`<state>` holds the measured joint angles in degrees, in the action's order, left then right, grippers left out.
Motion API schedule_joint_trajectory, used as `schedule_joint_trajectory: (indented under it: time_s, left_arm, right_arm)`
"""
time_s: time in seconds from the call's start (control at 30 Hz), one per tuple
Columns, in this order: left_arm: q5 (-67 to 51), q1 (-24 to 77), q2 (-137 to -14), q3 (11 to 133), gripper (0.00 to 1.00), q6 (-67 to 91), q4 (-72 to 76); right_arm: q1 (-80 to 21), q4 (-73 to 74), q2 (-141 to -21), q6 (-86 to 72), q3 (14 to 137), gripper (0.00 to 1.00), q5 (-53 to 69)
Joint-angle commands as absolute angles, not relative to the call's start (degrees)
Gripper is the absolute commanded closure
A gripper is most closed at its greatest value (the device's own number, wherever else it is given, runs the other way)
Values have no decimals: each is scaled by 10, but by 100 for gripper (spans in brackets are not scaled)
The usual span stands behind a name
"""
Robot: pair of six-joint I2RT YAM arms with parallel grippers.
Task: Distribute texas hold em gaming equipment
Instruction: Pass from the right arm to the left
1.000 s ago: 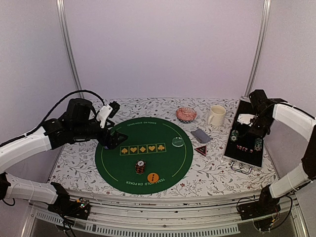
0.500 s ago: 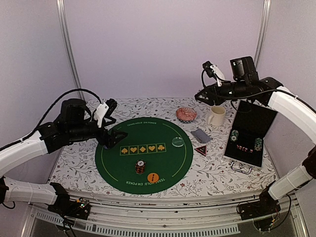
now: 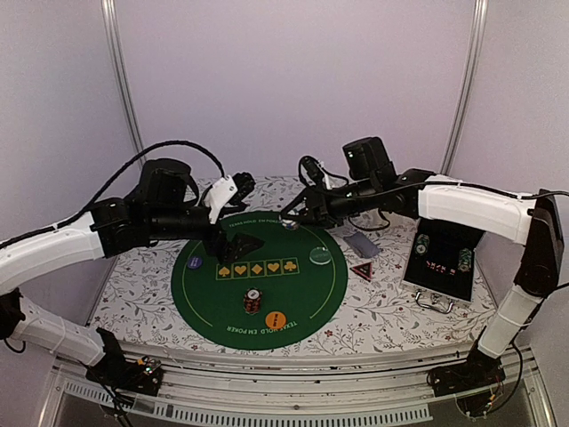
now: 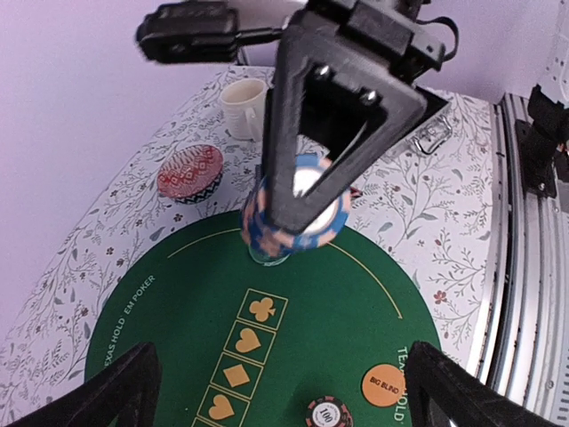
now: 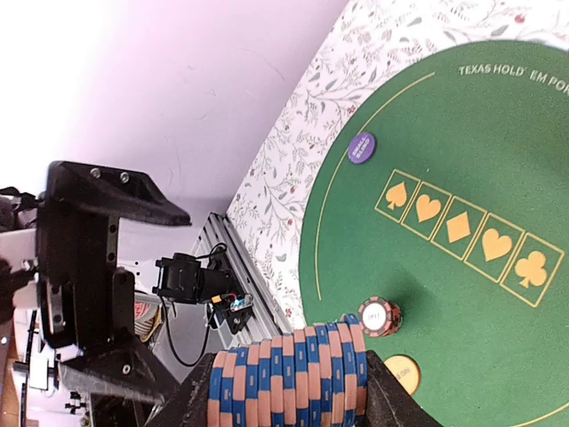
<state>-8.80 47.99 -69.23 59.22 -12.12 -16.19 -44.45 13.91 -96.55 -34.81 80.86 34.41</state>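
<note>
**Fig. Overhead and wrist views.** Your right end effector (image 3: 293, 216) hangs above the far edge of the round green mat (image 3: 204, 294). Its jaws are partly closed on a blue-and-salmon striped chip stack (image 5: 284, 374), gripped across its flat ends so that it lies sideways, clear of the mat. Your left end effector (image 3: 251, 211) is spread wide and holds nothing; it hovers over the left part of the mat, facing the right one.

On the mat:
- a blue button (image 3: 195, 262) near the left rim
- a printed suit row (image 3: 257, 268) at centre
- a second chip stack (image 3: 252, 301) standing just in front of that row
- an orange button (image 3: 275, 318) beside that stack, nearer you
- a pale-green button (image 3: 318, 256) towards the right rim

On the flowered desk (image 3: 391, 311), right of the mat, lie the grey-blue cards (image 3: 361, 244) and the triangular marker (image 3: 362, 270). Further right, an open black case (image 3: 442, 276) contains two more chip stacks (image 3: 421, 245).
</note>
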Motion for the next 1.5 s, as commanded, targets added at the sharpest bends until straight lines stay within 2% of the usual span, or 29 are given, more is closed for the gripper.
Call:
schedule_joint_trajectory:
  time_s: [0.0,0.23,0.37,0.47,0.87,1.13,1.47]
  left_arm:
    - [-64,509,-732,623,2,-152,-201]
    - [-55,516,-762,626,2,-148,-195]
    - [-1,515,-770,616,4,-145,-179]
    - [28,502,-778,609,4,-121,-166]
    - [-4,403,-768,475,2,8,-47]
    - [39,373,-780,411,2,48,-9]
    - [10,352,-847,383,6,68,52]
  right_arm:
    - [-471,87,-999,-384,834,98,376]
    - [-486,33,-1033,-416,819,98,401]
    - [-486,14,-1053,-418,830,98,402]
    - [-487,16,-1085,-406,862,98,400]
    - [-477,-28,-1228,-442,970,98,421]
    - [-477,-68,-1367,-518,1052,98,444]
    - [-477,-70,-1458,-557,1115,98,440]
